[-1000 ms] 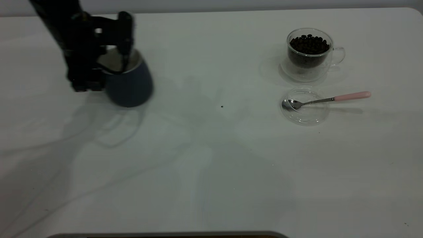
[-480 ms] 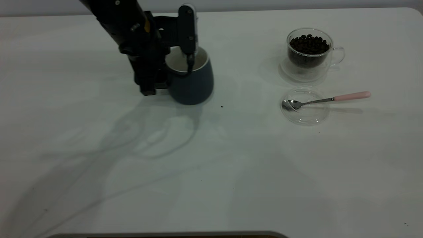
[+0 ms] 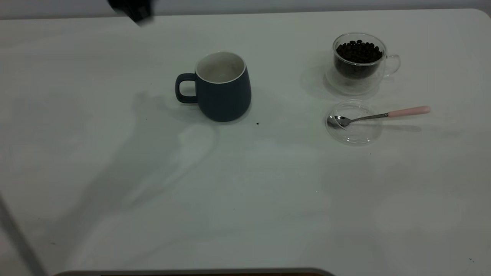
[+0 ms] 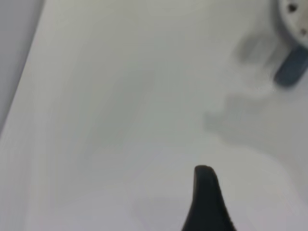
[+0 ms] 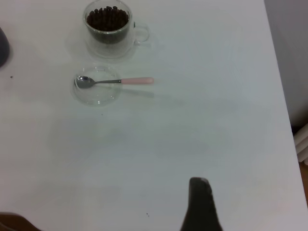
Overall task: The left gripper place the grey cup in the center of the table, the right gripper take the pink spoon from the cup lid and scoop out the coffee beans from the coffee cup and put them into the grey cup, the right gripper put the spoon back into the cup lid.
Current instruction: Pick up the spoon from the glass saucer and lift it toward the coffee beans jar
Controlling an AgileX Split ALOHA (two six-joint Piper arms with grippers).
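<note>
Slate-blue ceramic, white inside: the grey cup [image 3: 223, 87] stands upright and free a little above centre frame in the exterior view, handle toward frame left, nothing visible inside. Clear glass: the coffee cup [image 3: 359, 63], upper right, holds the coffee beans [image 3: 359, 51] heaped near the rim. Clear disc: the cup lid [image 3: 353, 122], just below the coffee cup, carries the bowl of the pink spoon [image 3: 378, 115]; the handle overhangs the rim toward frame right. Left gripper [image 3: 132, 8]: a dark blur at the upper-left edge, well apart from the grey cup, holding nothing seen; how far its jaws stand apart cannot be told. Right gripper [image 5: 201, 204]: one dark fingertip only in its wrist view, well apart from the spoon; its opening cannot be told either. Hazards, as judged: the thin stem and overhanging handle may pivot or skid the light lid under an off-centre pinch; the full heap may shed beans onto the tabletop [image 3: 245, 199] during the carry across open white surface; the coffee cup stands close behind the lid and could be knocked. Nothing blocks the path between cups; one dark speck [image 3: 257, 123] lies beside the grey cup.
</note>
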